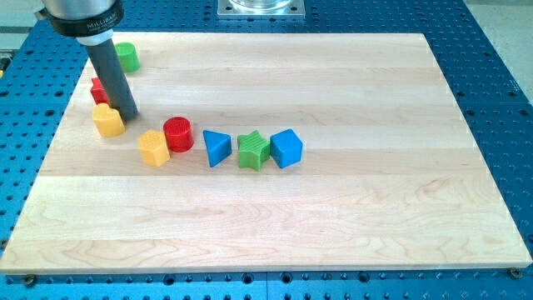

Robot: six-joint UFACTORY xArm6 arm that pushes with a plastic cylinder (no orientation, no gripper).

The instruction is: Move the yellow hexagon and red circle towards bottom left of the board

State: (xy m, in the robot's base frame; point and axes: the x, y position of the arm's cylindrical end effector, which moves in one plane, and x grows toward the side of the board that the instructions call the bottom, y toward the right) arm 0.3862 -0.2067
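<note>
The red circle lies left of the board's middle. A yellow faceted block, seemingly the hexagon, touches its lower left side. A second yellow block lies further to the view's left, its shape unclear. My tip stands on the board just right of that second yellow block, close to or touching it. The tip is to the upper left of the hexagon and the red circle, a short gap away.
A red block sits partly hidden behind the rod, and a green block lies near the board's top left corner. A blue triangle, a green star and a blue cube form a row right of the red circle.
</note>
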